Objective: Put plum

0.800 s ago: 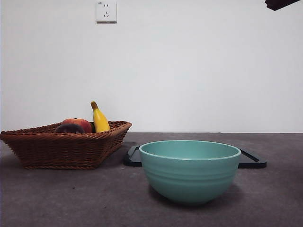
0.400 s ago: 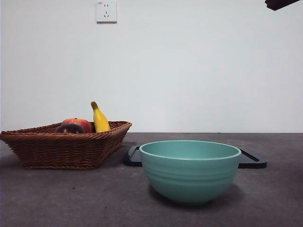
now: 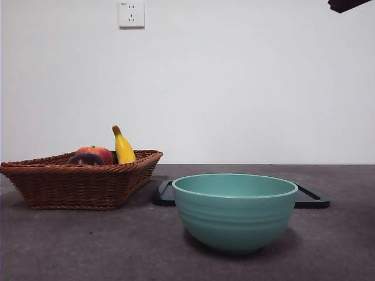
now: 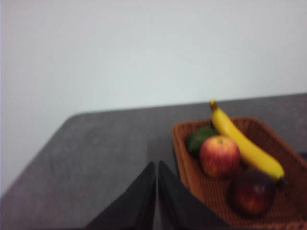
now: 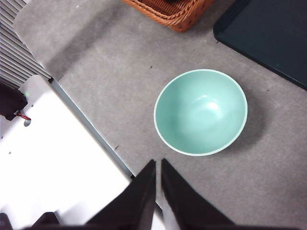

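The plum (image 3: 85, 159) (image 4: 252, 191), dark maroon and glossy, lies in a brown wicker basket (image 3: 53, 181) (image 4: 288, 158) on the left of the table, beside a red-orange fruit (image 3: 98, 153) (image 4: 219, 156) and a yellow banana (image 3: 122, 146) (image 4: 244, 143). My left gripper (image 4: 157, 165) is shut and empty, held high and back from the basket. My right gripper (image 5: 158, 163) is shut and empty, high above the table near an empty teal bowl (image 3: 235, 211) (image 5: 200, 112). One arm shows only as a black tip (image 3: 347, 4) at the front view's top right corner.
A flat black tray (image 3: 312, 198) (image 5: 273, 33) lies behind the bowl. A dark green fruit (image 4: 200, 139) sits deep in the basket. A white platform (image 5: 53, 167) borders the table near the right arm. A wall socket (image 3: 131, 14) is on the wall.
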Action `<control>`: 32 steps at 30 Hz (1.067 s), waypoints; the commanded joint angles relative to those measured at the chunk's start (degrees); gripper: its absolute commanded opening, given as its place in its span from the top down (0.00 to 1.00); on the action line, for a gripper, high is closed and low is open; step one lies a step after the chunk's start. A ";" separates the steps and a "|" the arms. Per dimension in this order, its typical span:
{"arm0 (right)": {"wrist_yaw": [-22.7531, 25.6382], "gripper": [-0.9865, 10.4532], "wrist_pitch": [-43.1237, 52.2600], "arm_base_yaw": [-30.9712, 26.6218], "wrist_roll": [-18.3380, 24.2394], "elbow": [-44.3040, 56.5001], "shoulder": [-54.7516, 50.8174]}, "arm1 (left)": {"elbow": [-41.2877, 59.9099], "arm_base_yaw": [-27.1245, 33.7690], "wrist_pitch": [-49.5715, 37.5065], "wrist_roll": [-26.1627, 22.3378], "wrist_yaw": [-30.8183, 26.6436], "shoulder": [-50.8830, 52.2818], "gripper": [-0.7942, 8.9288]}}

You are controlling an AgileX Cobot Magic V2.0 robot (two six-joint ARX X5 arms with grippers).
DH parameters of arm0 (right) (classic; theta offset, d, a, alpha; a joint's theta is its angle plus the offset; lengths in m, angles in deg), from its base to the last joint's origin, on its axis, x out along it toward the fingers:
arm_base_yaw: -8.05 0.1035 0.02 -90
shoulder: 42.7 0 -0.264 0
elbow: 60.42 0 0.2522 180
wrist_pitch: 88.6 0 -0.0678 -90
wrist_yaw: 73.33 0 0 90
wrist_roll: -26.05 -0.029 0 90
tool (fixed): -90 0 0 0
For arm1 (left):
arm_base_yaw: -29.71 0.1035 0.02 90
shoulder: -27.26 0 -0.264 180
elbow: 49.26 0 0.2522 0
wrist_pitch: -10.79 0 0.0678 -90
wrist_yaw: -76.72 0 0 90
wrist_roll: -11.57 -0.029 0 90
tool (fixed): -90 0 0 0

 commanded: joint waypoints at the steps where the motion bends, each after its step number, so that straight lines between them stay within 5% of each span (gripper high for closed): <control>1: -0.11 0.91 0.26 0.35 0.50 -0.94 0.37 | 2.73 0.17 -0.72 2.62 -0.46 2.10 0.91; 32: -0.11 0.91 0.31 0.35 0.50 -0.94 0.37 | 10.64 0.22 5.22 3.58 -0.46 5.55 0.91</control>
